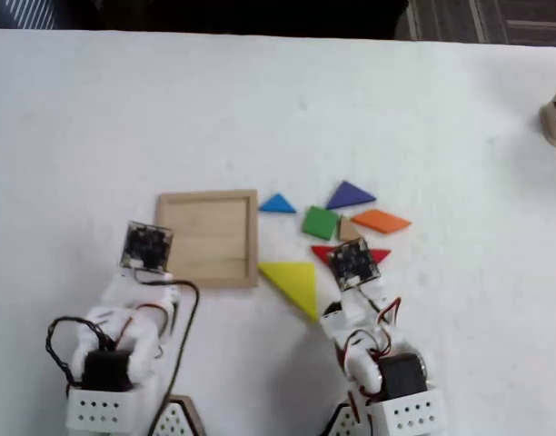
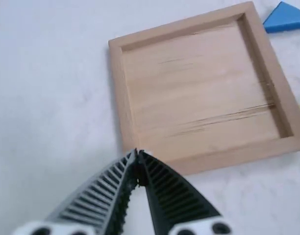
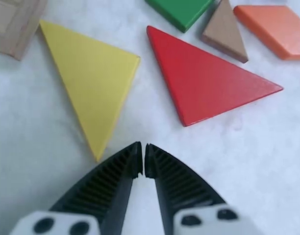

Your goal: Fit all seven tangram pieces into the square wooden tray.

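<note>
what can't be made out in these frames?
- High view: middle of the red wooden triangle, under the right arm's wrist board.
- High view: near-left corner of the square wooden tray, under the left arm's wrist board.
- Left wrist view: blue triangle, cut by the frame edge.
- Right wrist view: green square and orange parallelogram, cut by the edge.
</note>
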`<action>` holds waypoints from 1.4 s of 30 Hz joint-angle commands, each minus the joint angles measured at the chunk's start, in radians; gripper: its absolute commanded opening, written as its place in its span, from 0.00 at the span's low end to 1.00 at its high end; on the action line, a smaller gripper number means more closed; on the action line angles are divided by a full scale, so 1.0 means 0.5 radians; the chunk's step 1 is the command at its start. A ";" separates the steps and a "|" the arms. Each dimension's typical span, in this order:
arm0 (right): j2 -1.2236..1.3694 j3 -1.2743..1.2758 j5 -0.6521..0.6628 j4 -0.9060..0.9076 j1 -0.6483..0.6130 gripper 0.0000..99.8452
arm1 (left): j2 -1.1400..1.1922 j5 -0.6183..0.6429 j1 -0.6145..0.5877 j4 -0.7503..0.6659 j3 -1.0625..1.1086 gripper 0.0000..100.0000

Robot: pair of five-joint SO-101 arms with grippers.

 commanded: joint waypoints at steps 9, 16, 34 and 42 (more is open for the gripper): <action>-0.026 0.012 0.003 0.017 0.204 0.02 | -0.005 -0.040 0.087 0.037 -0.325 0.02; -0.026 0.012 0.003 0.017 0.210 0.02 | 0.247 -0.021 0.078 0.089 -0.614 0.02; -0.026 0.012 0.003 0.017 0.216 0.02 | 1.665 0.433 0.502 -0.488 -1.123 0.02; -0.026 0.012 0.003 0.017 0.226 0.02 | 2.355 0.497 0.713 -0.408 -1.694 0.02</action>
